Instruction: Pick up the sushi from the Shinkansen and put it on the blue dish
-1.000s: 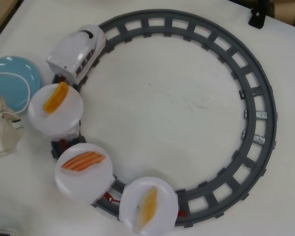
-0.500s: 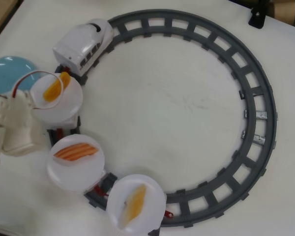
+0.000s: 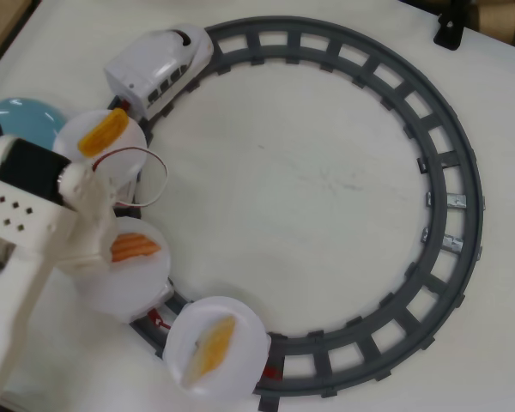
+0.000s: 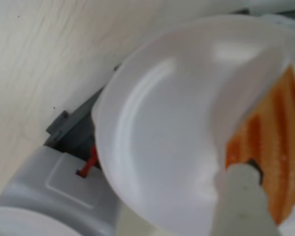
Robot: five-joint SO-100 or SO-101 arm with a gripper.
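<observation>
Wrist view: no readable writing; gripper [image 4: 246, 196] seemingly over sushi [image 4: 273, 157].

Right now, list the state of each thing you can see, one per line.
Shinkansen: upright on the track.
striped sushi: lying on the middle white plate, partly under the arm.
plain orange piece: on its plate.
pale yellow piece: on its plate.
blue dish: holds no sushi on its visible part.
gripper: above the striped sushi; open or shut unclear.
</observation>
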